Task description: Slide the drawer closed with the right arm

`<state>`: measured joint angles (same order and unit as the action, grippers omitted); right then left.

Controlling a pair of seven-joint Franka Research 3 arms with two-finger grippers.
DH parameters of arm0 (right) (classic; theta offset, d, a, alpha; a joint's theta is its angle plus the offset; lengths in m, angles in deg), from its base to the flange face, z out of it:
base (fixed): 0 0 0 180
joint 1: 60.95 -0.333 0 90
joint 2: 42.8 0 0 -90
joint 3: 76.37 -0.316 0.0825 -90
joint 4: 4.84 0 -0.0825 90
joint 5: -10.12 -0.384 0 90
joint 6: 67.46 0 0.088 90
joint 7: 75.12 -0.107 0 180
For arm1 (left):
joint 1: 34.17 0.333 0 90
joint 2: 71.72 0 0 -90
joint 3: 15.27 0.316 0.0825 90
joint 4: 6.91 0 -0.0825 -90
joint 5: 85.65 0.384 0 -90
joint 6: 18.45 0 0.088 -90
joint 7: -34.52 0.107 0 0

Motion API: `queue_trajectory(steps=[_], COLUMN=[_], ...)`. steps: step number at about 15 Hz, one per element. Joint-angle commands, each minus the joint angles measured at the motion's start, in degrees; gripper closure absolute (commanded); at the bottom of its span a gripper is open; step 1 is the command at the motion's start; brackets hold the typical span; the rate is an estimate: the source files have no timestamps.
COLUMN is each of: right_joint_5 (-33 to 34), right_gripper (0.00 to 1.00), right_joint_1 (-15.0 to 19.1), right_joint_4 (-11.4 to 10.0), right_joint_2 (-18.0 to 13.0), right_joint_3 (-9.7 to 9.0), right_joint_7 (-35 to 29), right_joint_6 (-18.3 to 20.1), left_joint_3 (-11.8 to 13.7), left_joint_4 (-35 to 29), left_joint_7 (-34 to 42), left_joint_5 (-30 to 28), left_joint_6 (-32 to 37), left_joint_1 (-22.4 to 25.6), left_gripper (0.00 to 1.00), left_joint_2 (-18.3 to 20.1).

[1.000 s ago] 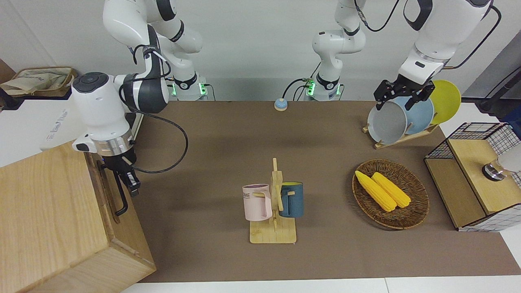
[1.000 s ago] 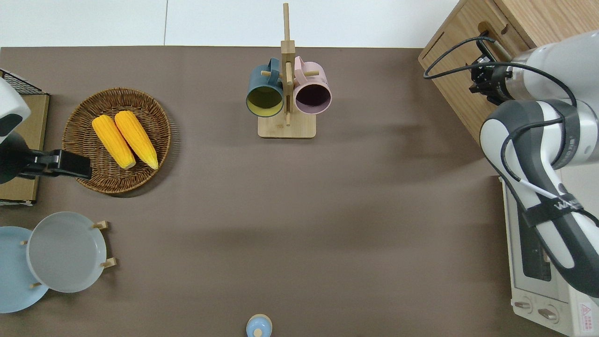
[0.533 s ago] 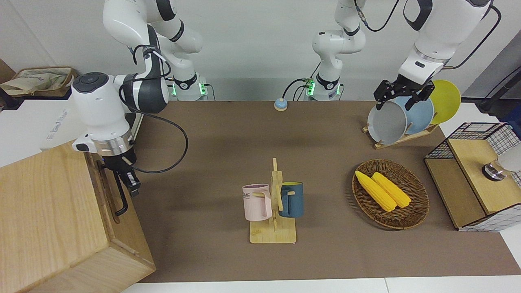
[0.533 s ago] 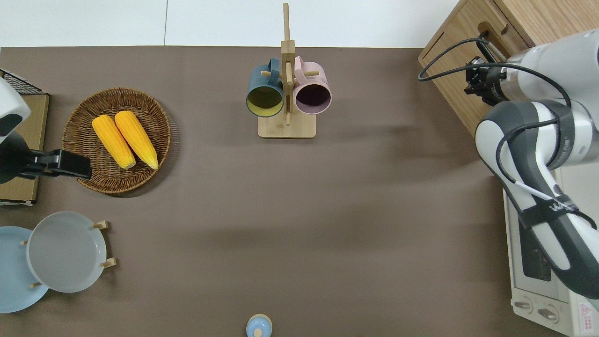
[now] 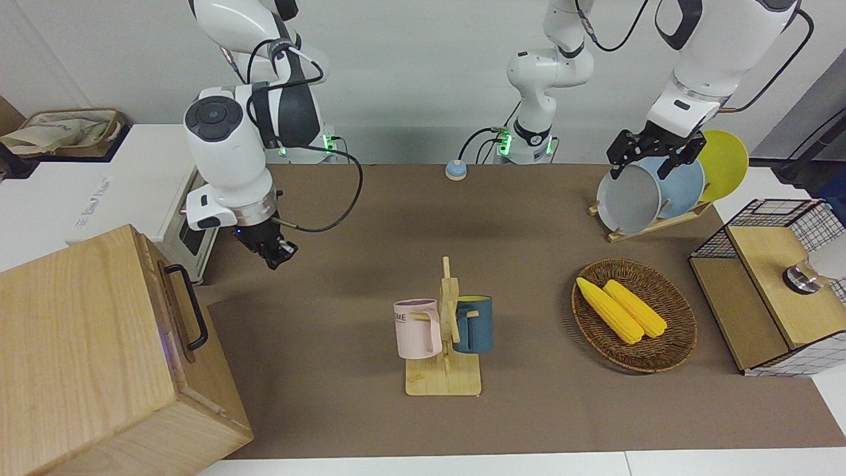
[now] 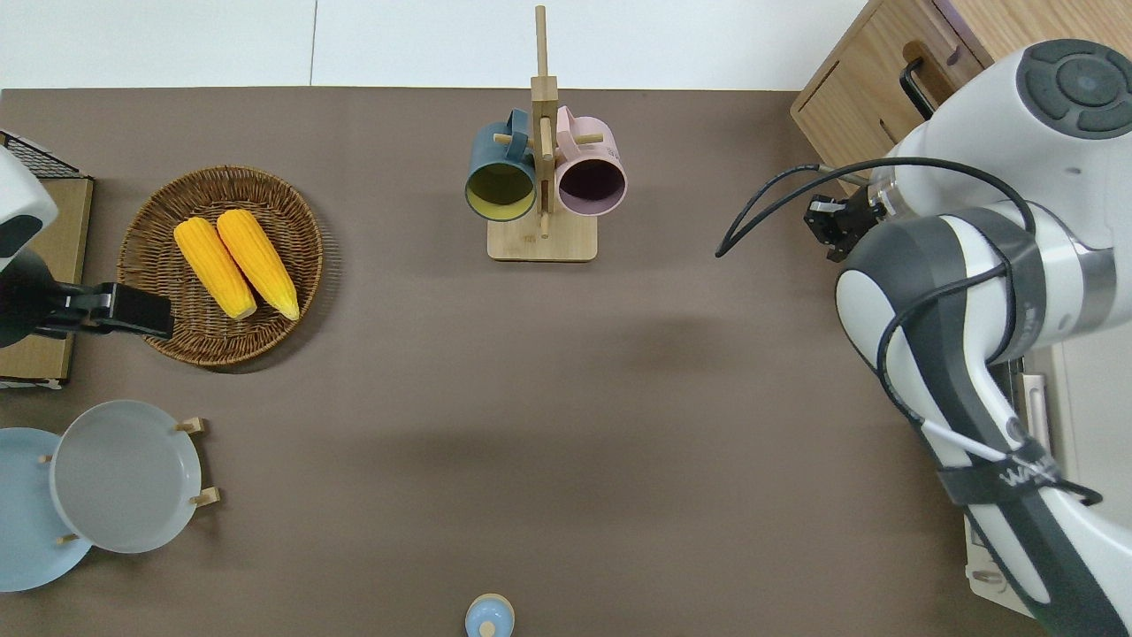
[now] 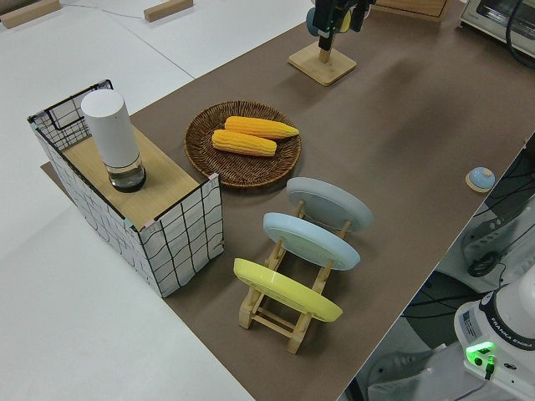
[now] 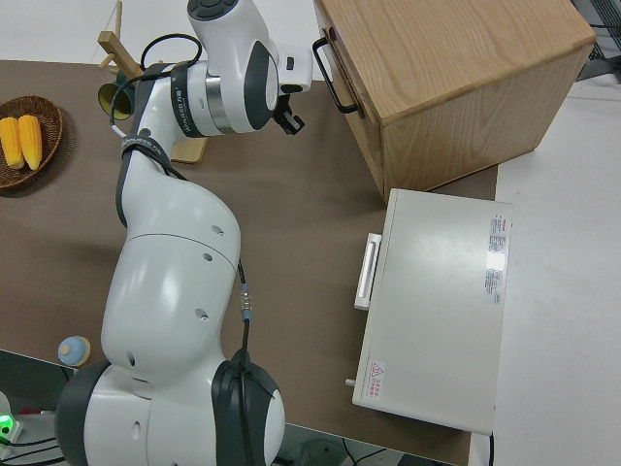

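The drawer (image 5: 177,316) is the light-wood front panel of the big cabinet (image 5: 79,350) at the right arm's end of the table, and it sits flush with the cabinet face. Its black bar handle (image 5: 192,305) is free, also seen from above as the handle (image 6: 916,83) and from the side as the handle (image 8: 334,70). My right gripper (image 5: 278,255) is shut on nothing and hangs over the brown mat, clear of the handle. From above the right gripper (image 6: 829,227) lies just off the cabinet's corner that is nearer to the robots. The left arm is parked.
A white oven (image 8: 437,301) stands beside the cabinet, nearer to the robots. A wooden mug rack (image 5: 445,337) with two mugs is mid-table. Toward the left arm's end are a wicker basket (image 5: 671,344) with corn, a plate rack (image 5: 651,192) and a wire box (image 5: 767,284). A blue bell (image 5: 455,170) sits near the robots.
My right gripper has left the drawer handle, risen and swung out over the mat toward the robots. The drawer front has not visibly shifted. The left arm is still.
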<state>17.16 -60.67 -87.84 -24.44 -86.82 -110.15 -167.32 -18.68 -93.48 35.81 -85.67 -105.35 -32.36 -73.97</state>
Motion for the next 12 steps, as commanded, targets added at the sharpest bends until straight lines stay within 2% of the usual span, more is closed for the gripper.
queue_trajectory(steps=[1,3,8,12], right_joint_5=[-0.4,-0.1,-3.2,-8.9], right_gripper=[1.0,1.0,1.0,1.0], right_joint_1=[-2.1,-2.6,-1.9,-0.6], right_joint_4=[-1.6,-3.0,-4.8,-4.8], right_joint_2=[-6.0,-8.8,-14.9,-16.5], right_joint_3=[0.34,0.34,0.34,0.95], right_joint_7=[9.7,15.8,26.3,29.6], right_joint_6=[5.7,5.8,7.0,7.3], left_joint_3=[-0.4,-0.4,-0.4,-0.4], left_joint_4=[1.4,1.5,1.5,1.5], left_joint_7=[0.6,0.6,0.6,0.6], left_joint_5=[1.0,1.0,1.0,1.0], left_joint_6=[1.1,1.1,1.1,1.1], left_joint_1=[0.2,0.2,0.2,0.2], left_gripper=[0.01,0.01,0.01,0.01], left_joint_2=[-0.7,-0.7,-0.7,-0.7])
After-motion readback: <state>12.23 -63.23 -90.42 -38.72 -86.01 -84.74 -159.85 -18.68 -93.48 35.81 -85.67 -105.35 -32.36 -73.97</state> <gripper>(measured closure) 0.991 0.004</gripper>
